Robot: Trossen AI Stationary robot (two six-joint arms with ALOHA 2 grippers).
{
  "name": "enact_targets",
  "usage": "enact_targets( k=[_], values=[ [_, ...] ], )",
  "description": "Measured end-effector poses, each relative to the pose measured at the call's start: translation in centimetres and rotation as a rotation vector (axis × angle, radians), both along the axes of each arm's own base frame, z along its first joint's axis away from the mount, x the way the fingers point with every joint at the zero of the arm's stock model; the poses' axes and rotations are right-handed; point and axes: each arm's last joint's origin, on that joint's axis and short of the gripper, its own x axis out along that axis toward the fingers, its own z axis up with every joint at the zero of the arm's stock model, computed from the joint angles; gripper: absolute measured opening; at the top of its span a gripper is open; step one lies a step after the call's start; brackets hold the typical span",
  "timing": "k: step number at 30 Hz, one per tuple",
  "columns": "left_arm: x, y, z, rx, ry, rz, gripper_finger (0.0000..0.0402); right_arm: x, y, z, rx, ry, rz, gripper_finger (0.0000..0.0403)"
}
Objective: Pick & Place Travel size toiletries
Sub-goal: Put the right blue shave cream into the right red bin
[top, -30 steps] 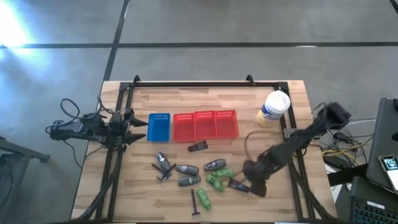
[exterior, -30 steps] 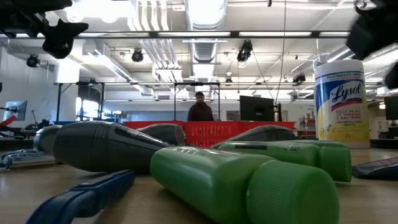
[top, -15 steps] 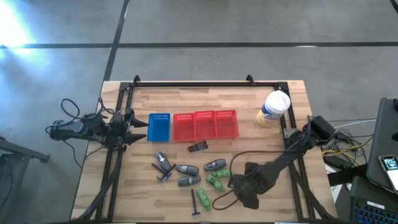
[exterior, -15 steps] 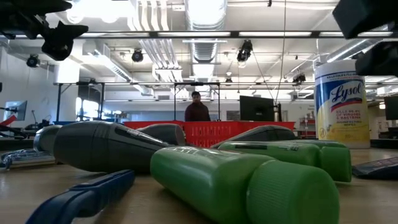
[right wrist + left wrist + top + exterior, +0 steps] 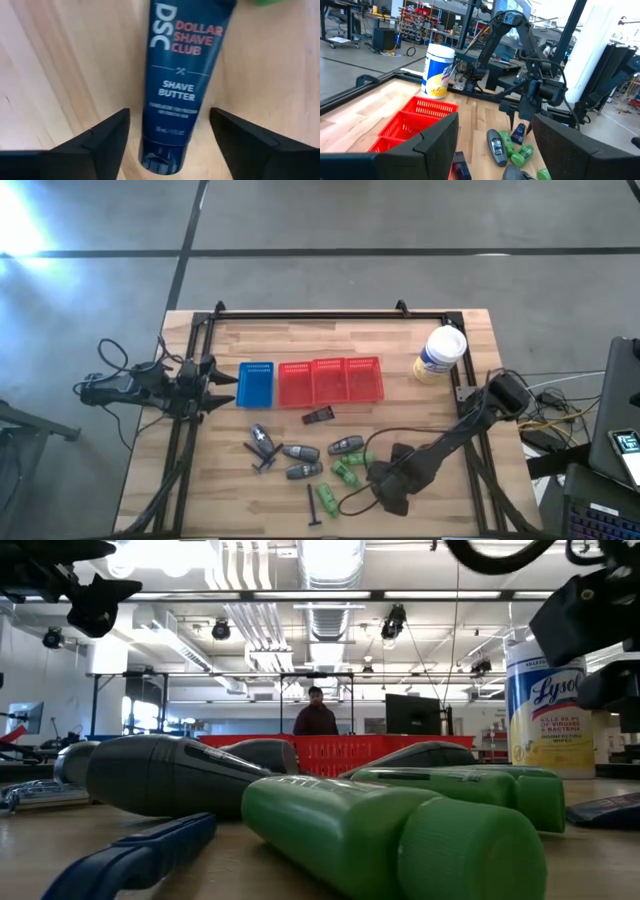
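- The right gripper point(image 5: 520, 119) is low over the wooden table point(image 5: 440, 420), near the front right part. Its two dark fingers point(image 5: 100, 142) are spread wide apart, one on each side of a dark blue flat tube that says "shave butter" point(image 5: 185, 85). They are not touching it.
- That tube lies flat on the wood, just beside the small bright green plastic bottles point(image 5: 347, 470).
- The grey-silver oval bottles point(image 5: 300, 452) lie in a loose bunch near the front middle of the table. A thin black razor stick point(image 5: 312, 506) lies near them.
- Another dark flat packet point(image 5: 318, 416) lies just in front of the red plastic basket point(image 5: 330, 381). A blue plastic basket point(image 5: 256, 384) sits beside the red one.
- A big white tub with a yellow label point(image 5: 441, 355) stands at the back right.
- The left gripper point(image 5: 222, 385) waits at the left edge of the table. Its fingers are open and hold nothing.
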Motion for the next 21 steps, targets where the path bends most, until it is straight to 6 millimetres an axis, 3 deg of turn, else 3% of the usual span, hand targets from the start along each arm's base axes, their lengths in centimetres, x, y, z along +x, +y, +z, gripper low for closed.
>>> enact_targets(
  k=[8,11,16,18,21],
  values=[
    [0.1,0.1,0.1,-0.001,-0.01,0.023,0.0259,-0.3,-1.4,0.5,0.011,-0.009,-0.034,0.0127],
    [0.1,0.1,0.3,-0.004,-0.028,0.039,0.0259,-0.8,-1.9,1.7,0.047,0.034,-0.047,0.0113],
    [0.1,0.1,0.5,-0.008,-0.053,0.054,0.0259,-1.9,-3.3,8.4,0.083,-0.053,-0.132,0.0113],
    [0.1,0.1,0.6,-0.009,-0.058,0.054,0.0259,-2.5,-4.9,10.9,0.061,-0.122,-0.26,0.0113],
    [0.1,0.1,0.6,-0.01,-0.061,0.053,0.0259,-3.3,-8.8,13.9,0.055,-0.276,-0.564,0.0114]
  ],
)
